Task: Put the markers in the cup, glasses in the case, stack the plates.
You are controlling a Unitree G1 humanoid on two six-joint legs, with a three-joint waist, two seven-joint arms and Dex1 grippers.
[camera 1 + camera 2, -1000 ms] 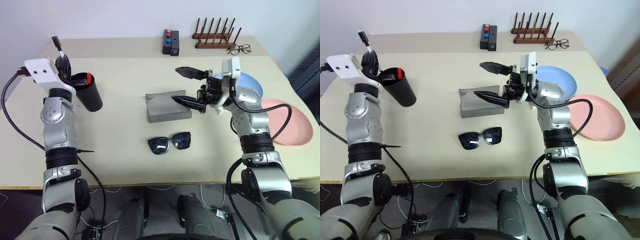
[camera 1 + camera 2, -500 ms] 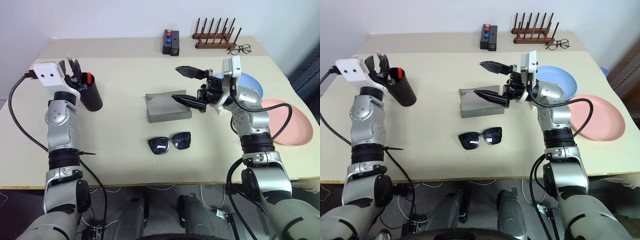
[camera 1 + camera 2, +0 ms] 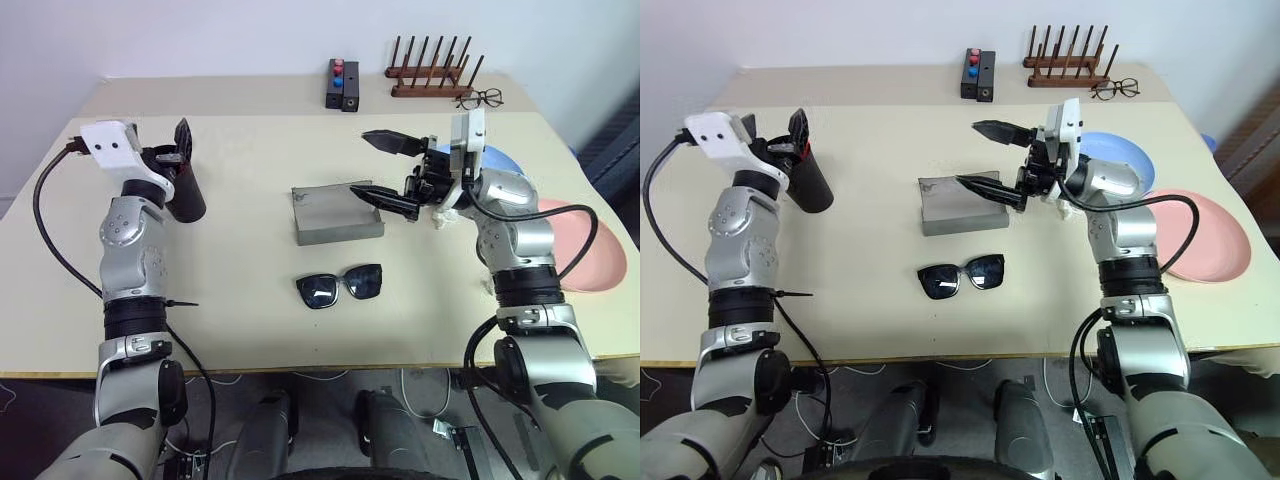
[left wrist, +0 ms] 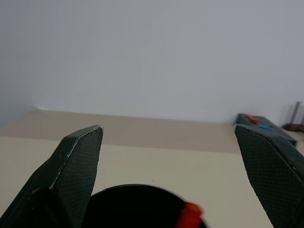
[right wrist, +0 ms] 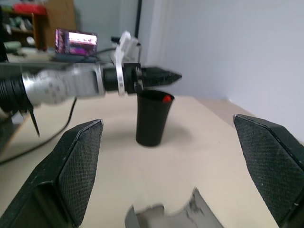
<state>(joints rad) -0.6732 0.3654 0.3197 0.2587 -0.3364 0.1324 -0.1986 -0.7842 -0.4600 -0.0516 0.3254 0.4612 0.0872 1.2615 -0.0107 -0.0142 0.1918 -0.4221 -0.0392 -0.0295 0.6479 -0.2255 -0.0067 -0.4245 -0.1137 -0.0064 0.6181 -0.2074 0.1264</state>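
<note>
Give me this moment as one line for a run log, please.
left end effector: open above cup | red-capped marker: in cup | right end effector: open over case | sunglasses: on table

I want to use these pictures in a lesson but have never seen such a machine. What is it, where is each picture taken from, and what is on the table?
It is a humanoid robot with two arms. Two pictures come from cameras in its head, two from its wrists.

On the table lie a grey case, sunglasses, a blue plate, a pink plate and a black cup with a red-capped marker in it.

The left end effector is open above the cup, the right end effector open over the case. Neither holds anything.
</note>
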